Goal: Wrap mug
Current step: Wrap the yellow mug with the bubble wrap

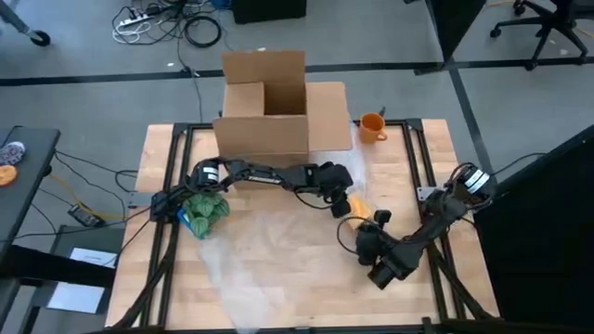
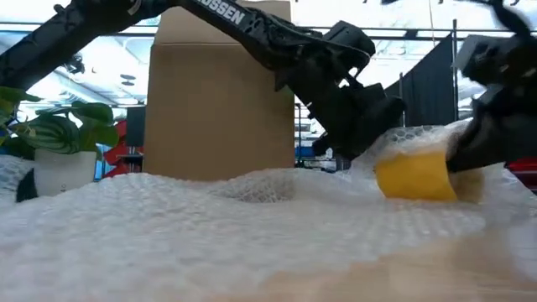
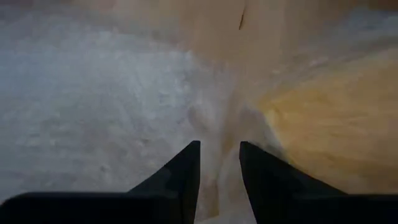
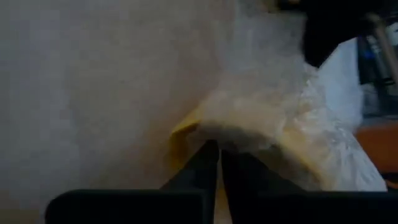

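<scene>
Both end effectors meet right of centre in the overhead frame, around the yellow mug (image 1: pixel 364 220).

Going left to right: a green plant (image 1: pixel 206 211) sits at the left of the tabletop (image 1: pixel 278 278), clear of the work. The bubble wrap (image 1: pixel 278 246) spreads across the middle, and the cardboard box (image 1: pixel 267 102) stands at upper centre, open, which I judge is where the wrapped mug goes.

Then my left end effector (image 1: pixel 342 202), reaching across. Its fingers stand narrowly apart with a fold of wrap between them; I judge it is drawing the sheet over the mug.

Just right of it lies the mug, on its side and partly under wrap. My right end effector (image 1: pixel 378 234) comes next, fingers nearly closed on the wrap at the mug's rim, probably to pin it.

An orange mug (image 1: pixel 372 125) waits at upper right, untouched.
</scene>
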Motion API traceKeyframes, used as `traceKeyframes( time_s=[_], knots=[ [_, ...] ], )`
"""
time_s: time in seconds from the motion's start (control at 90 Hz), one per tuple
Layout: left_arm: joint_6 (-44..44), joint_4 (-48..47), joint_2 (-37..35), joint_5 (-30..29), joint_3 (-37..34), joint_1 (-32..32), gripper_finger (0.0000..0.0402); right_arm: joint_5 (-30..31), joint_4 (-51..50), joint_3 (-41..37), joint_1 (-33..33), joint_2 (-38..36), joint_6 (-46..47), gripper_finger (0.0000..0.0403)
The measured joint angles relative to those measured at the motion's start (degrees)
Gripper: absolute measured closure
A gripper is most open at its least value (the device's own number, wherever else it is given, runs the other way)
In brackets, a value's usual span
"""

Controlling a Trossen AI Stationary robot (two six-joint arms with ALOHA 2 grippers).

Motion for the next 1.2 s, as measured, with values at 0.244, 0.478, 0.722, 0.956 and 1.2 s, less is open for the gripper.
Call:
traceKeyframes(
  time_s=[0.244, 0.478, 0.722, 0.956, 1.2],
  knots=[
    [1.9, -2.8, -0.3, -2.4, 2.6, 0.1, 0.0302, -1.3, -9.8, 1.2, 5.1, -4.8, 10.7, 0.0403],
    [4.9, -3.8, -0.3, -6.2, 5.1, 0.1, 0.0302, 1.8, -7.8, -3.3, 4.6, -2.6, 18.7, 0.0403],
    [6.0, -6.1, 0.0, -9.1, 5.2, 0.3, 0.0302, 12.6, 5.9, -9.1, -3.2, 2.7, 19.3, 0.0403],
    [5.9, -5.8, 0.0, -9.2, 4.7, 0.6, 0.0302, 15.9, 16.3, -9.5, -9.8, 7.0, 11.0, 0.0403],
    [5.2, -6.0, 0.4, -8.2, 4.5, 0.3, 0.0302, 17.8, 17.0, -9.4, -10.9, 4.6, 9.7, 0.0403]
  ],
)
